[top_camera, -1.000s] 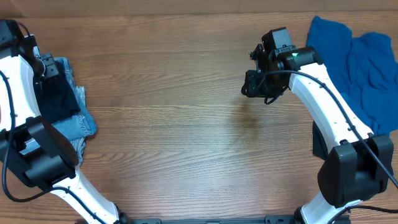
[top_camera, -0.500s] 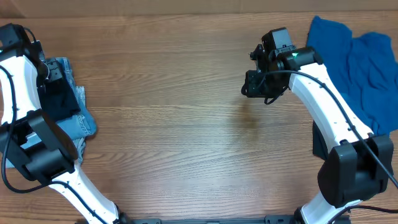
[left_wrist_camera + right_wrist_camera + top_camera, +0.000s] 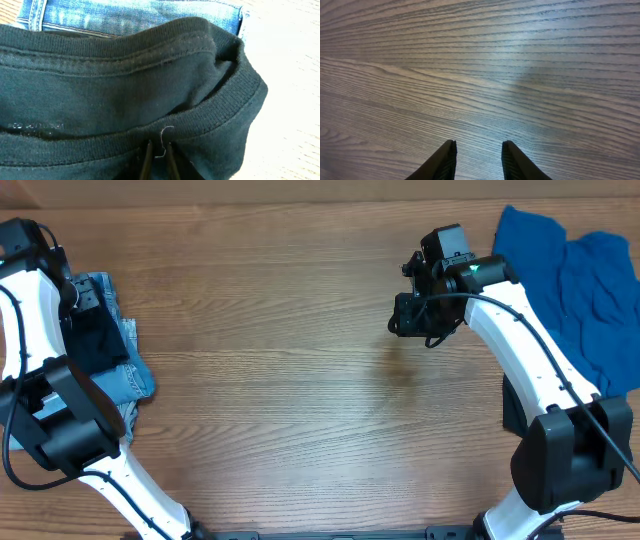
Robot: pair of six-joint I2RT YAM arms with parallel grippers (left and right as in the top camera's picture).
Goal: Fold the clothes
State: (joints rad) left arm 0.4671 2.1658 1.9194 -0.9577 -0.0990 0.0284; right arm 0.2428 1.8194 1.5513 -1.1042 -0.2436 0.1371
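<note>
We have two matching arms, the left arm [image 3: 22,300] and the right arm [image 3: 520,362]: white shells over bulky black joints, with thin black cables [image 3: 560,352] trailing along them. A green light [image 3: 472,272] glows at our right wrist. Our right hand [image 3: 479,161] has dark tapering fingers, and our left hand [image 3: 158,161] has slim black ones.

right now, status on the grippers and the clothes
Left gripper shut on dark top at collar, over jeans. Right gripper open, empty, above table. Bright blue garment crumpled far right. Nothing blocking.

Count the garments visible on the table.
3: a dark top lying on jeans at the left edge, and a blue garment at the far right. The blue one may be several; others may be hidden.
</note>
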